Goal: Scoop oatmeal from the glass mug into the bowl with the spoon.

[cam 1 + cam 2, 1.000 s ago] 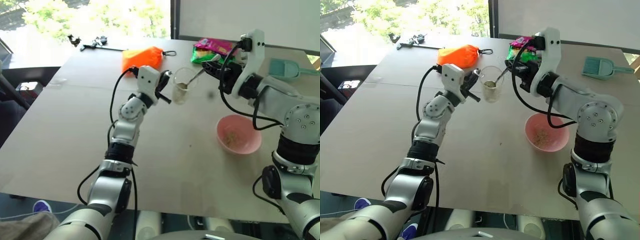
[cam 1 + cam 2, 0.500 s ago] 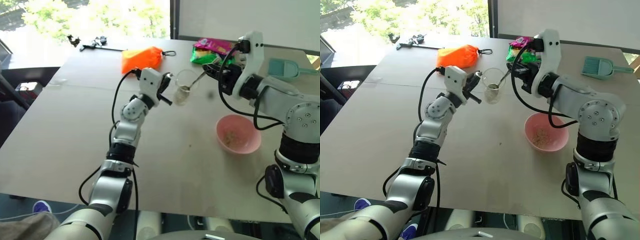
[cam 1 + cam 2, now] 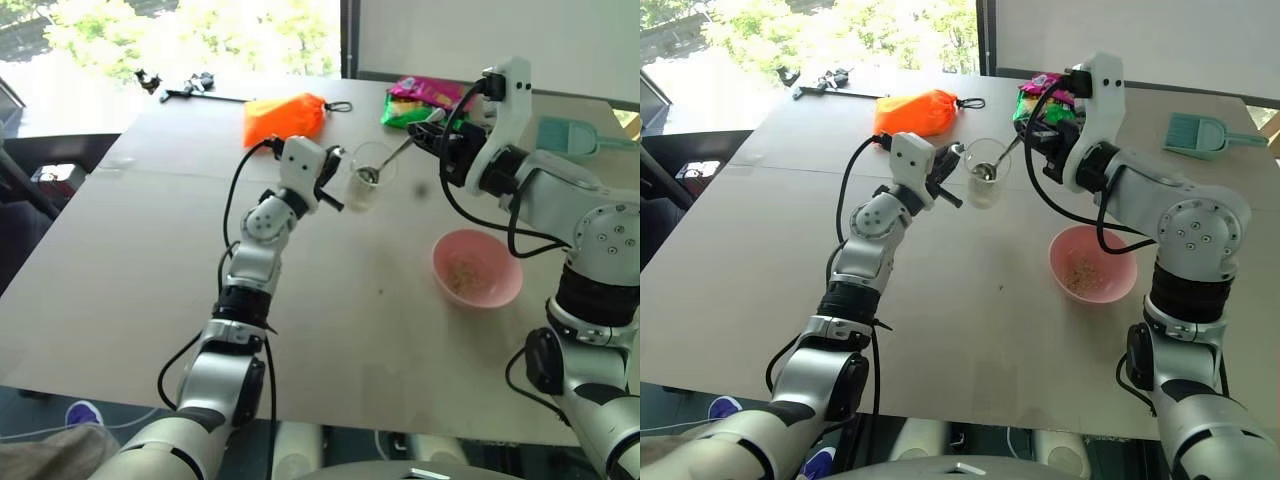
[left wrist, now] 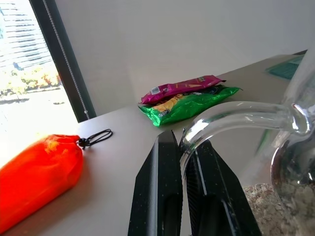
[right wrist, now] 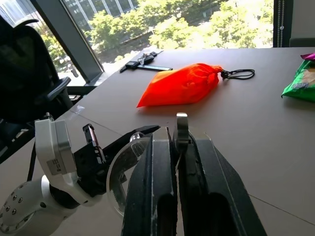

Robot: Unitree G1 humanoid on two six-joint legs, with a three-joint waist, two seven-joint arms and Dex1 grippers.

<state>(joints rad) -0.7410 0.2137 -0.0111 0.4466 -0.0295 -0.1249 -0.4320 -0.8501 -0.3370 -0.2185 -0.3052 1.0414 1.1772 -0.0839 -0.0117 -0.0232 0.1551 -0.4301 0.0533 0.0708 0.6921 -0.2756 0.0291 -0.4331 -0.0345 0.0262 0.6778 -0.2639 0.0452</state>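
The glass mug [image 3: 363, 186] hangs above the table's middle. My left gripper [image 3: 331, 178] is shut on its thin handle [image 4: 231, 115], which arches between the black fingers [image 4: 160, 196]. Pale oatmeal [image 4: 275, 211] lies in the mug's bottom. The silver spoon [image 3: 385, 162] slants down into the mug from the right, its oval head [image 3: 983, 172] inside the glass below the rim. My right gripper [image 3: 432, 140] is shut on the spoon's handle end [image 5: 182, 123]. The pink bowl [image 3: 477, 268] stands on the table in front of and below the right arm, with a few pale flecks inside.
An orange pouch [image 3: 285, 118] lies at the back behind the mug. Green and pink snack packets [image 3: 420, 100] lie at the back right, and a teal scoop [image 3: 565, 135] farther right. Small black tools [image 3: 185, 88] sit at the far left corner.
Both arms keep their places. The spoon's head shows a touch higher inside the mug than before.
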